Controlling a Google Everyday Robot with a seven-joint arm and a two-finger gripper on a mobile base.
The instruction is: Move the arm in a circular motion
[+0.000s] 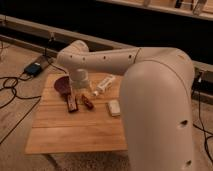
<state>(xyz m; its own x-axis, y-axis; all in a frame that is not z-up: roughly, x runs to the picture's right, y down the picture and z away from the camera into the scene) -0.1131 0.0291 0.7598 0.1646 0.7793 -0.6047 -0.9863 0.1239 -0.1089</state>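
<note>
The arm (155, 100) is filling the lower right of the frame with its big, round, cream-white part. That part is sitting closest to us and is hiding the right side of the wooden surface (75, 132). From there the arm is reaching up and to the left across the middle of the frame, showing small dark holes along its side. Near the upper left it is bending at a round joint and pointing down toward the surface.

The tool (78, 88) is sitting at the very end of the arm, left of the middle of the frame, hanging well above the back left part of the surface. It is partly in shadow, so I cannot tell if it is wide or narrow.

A brown bar (71, 103) is lying just below the tool in the frame, with a smaller brown thing (88, 101) beside it. A small white block (114, 107) is lying near the big arm part. A dark red bowl (61, 85) is sitting just left of the tool. A white tube (105, 84) is lying to its right, under the long part of the arm.

Farther back, black cables (10, 95) are running over the floor at the left, and a blue box (35, 68) is sitting at the upper left. A dark wall (125, 25) is crossing the top.
</note>
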